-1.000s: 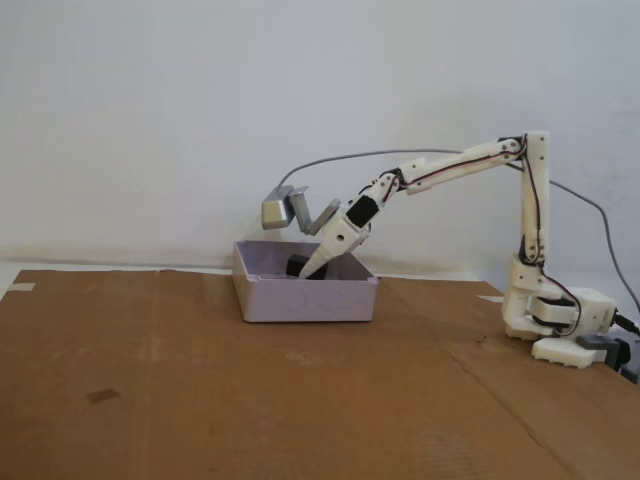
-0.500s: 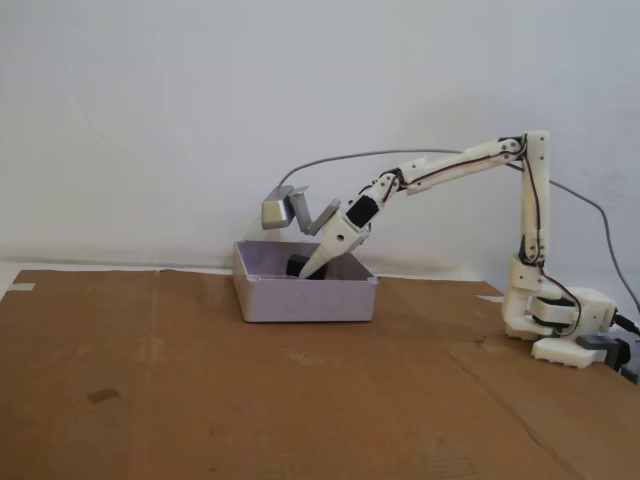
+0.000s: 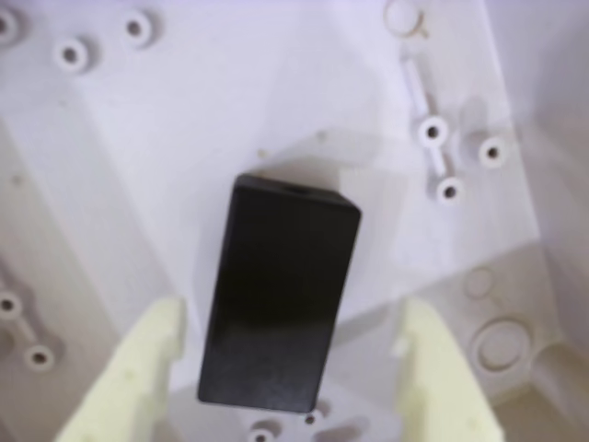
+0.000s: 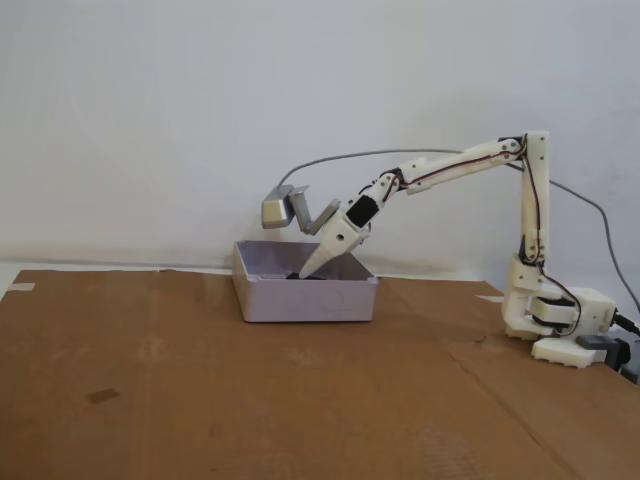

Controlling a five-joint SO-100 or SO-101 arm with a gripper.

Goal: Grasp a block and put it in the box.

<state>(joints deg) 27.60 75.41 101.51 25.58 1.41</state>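
Block [image 3: 281, 299]: small, black, lying flat on the floor of the box [image 4: 305, 298], inside its walls; barely visible past the rim in the fixed view.

Claw [image 3: 281, 387]: part open, one pale finger [image 3: 138, 373] on each side of the block, gaps showing on both sides, holding nothing.

Arm: reaching down into the box from the right in the fixed view.

Risk, as I judge it: a finger catching the block or the box wall on the way out, nudging the box across the cardboard.
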